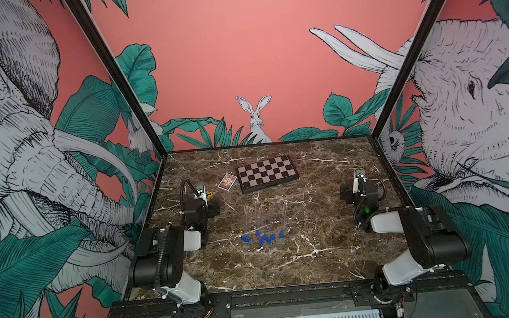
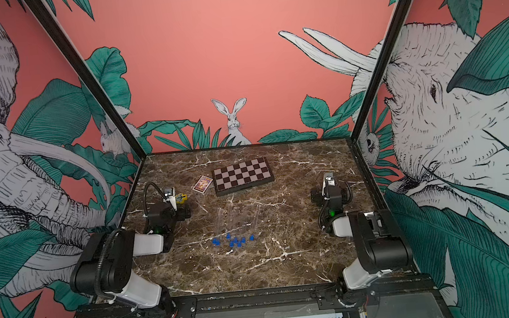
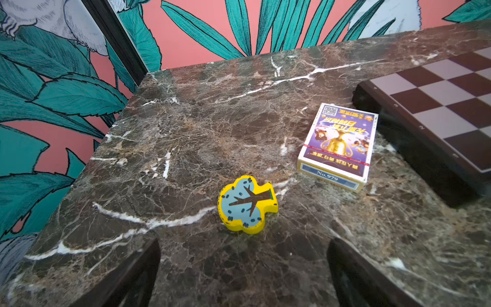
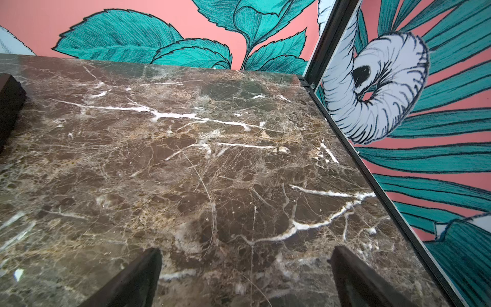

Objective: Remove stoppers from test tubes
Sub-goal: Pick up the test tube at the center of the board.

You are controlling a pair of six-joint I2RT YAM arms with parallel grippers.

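Several clear test tubes (image 1: 263, 216) lie side by side at the middle of the marble table in both top views, faint against the stone. Several small blue stoppers (image 1: 264, 237) cluster at their near ends (image 2: 235, 241); whether each sits in a tube I cannot tell. My left gripper (image 3: 243, 251) is open and empty at the table's left, well away from the tubes (image 1: 209, 203). My right gripper (image 4: 245, 255) is open over bare marble at the right (image 1: 357, 188). Neither wrist view shows tubes or stoppers.
A folded chessboard (image 1: 267, 173) lies at the back centre with a card box (image 3: 337, 146) beside it. A yellow toy piece (image 3: 247, 204) lies just ahead of the left fingers. Printed walls enclose the table on three sides.
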